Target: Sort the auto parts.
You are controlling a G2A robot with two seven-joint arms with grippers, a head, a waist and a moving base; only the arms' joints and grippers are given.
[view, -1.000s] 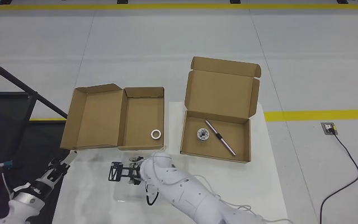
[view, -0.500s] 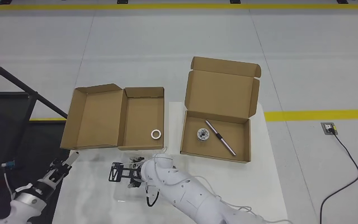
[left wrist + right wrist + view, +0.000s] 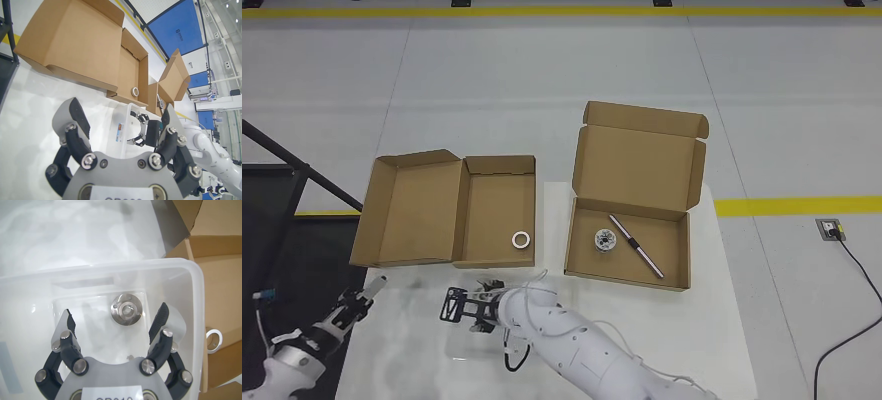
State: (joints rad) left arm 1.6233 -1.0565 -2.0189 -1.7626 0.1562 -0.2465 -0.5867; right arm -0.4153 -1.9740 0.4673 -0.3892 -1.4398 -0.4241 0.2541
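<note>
A round metal flange [image 3: 126, 310] lies on the floor of a clear plastic bin [image 3: 196, 279]. My right gripper [image 3: 115, 308] hangs open just above it, one finger on either side [image 3: 449, 304]. My left gripper [image 3: 122, 105] stands open and holds nothing, over the white table to the left of the bin [image 3: 370, 291]. The left cardboard box [image 3: 497, 205] holds a white ring [image 3: 521, 238] [image 3: 135, 91] [image 3: 213, 339]. In the right cardboard box [image 3: 632, 215] lie a small toothed part [image 3: 604, 239] and a thin rod [image 3: 635, 245].
Both boxes have their lids folded open, and the left box's near wall stands close behind the bin [image 3: 457, 350]. A black frame [image 3: 282, 165] runs past the table's left edge. Bare white table [image 3: 712, 320] lies in front of the right box.
My left gripper has crept a little farther onto the table toward the bin. My right gripper has shifted slightly toward the left box, still open.
</note>
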